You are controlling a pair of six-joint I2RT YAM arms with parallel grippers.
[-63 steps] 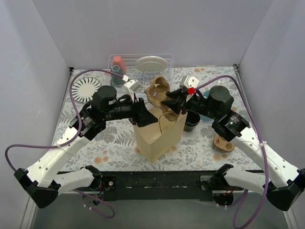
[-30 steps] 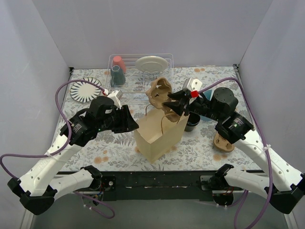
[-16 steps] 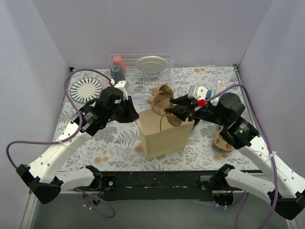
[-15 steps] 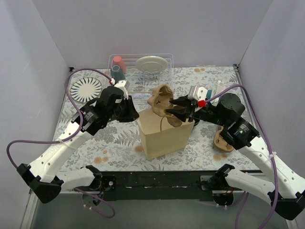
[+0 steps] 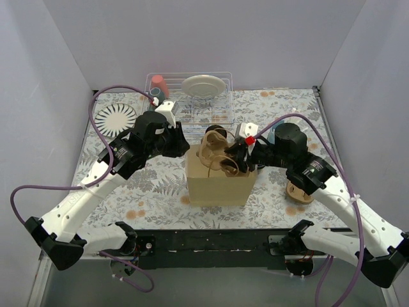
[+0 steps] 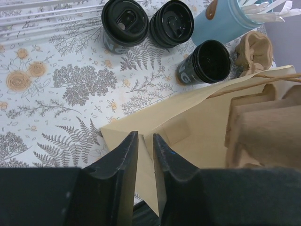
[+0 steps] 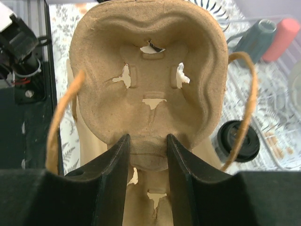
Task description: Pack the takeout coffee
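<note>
As left gripper hovers by bag rim, right gripper — clamping carrier (half-in)

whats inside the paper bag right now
A pulp cup carrier, held by the right gripper, sits in the mouth of the paper bag. It is still above the bag's bottom.

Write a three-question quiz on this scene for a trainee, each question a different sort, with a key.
1. True or false: the right gripper holds the pulp cup carrier.
2. The left gripper is closest to: A) the rim of the paper bag, B) a plate, C) the dish rack.
3. How many black cups stand on the table in the left wrist view?

Key: 1 true; 2 A; 3 three.
</note>
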